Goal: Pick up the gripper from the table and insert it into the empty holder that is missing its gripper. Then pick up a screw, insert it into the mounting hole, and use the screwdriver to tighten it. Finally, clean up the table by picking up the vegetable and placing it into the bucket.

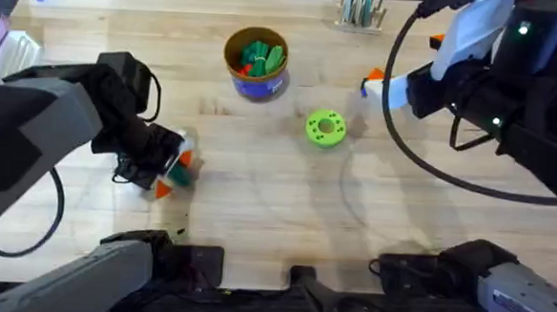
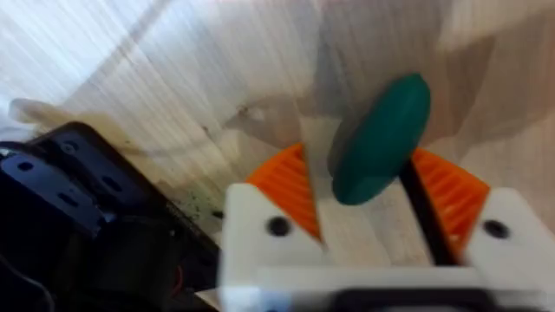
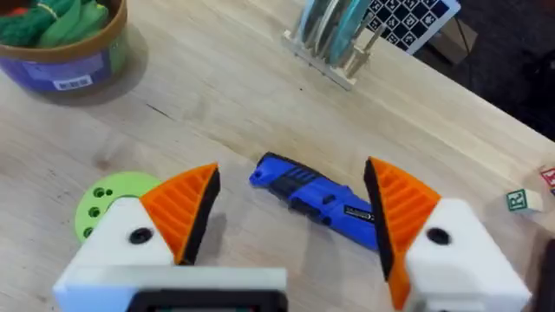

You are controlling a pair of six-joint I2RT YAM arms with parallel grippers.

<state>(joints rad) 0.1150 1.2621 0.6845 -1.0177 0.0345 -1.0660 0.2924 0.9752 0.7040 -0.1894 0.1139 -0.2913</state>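
Left arm: nearest the overhead camera, rising large and dark from the lower left, its gripper (image 1: pixel 170 167) low over the bench's left half, a little in from the near edge.
Left gripper state: still open around the vegetable (image 2: pixel 381 139), which the left wrist view shows lying between the orange ribbed pads (image 2: pixel 286 186), its teal body sticking out past the fingertips.
Vegetable place: on the wood between the open fingers, not yet grasped.
Step in hand: by my reading, the clean-up at the end of the task, with the vegetable about to be grasped.
Bucket: the bucket (image 1: pixel 256 64) stands toward the far edge, left of the middle, already holding green and orange toy pieces.
Next move: close on the vegetable, lift, swing away from the near edge toward the bucket, stop above its tan rim, then let go; if the pinch sits at one end of the vegetable, it could swivel on the way.
Right gripper: the right gripper (image 3: pixel 290 212) hangs released, its fingers spread wide on either side of the screwdriver (image 3: pixel 316 199).
Screwdriver place: lying flat on the bench's right part, toward the far edge.
Green disc: the green disc (image 1: pixel 325 127) lies near the bench's middle, right of the bucket and off the likely path.
Rack: a clear rack (image 1: pixel 361 7) of upright tools stands at the far edge.
In the way: nothing I can see between the left gripper and the bucket; the bucket's contents leave less room inside.
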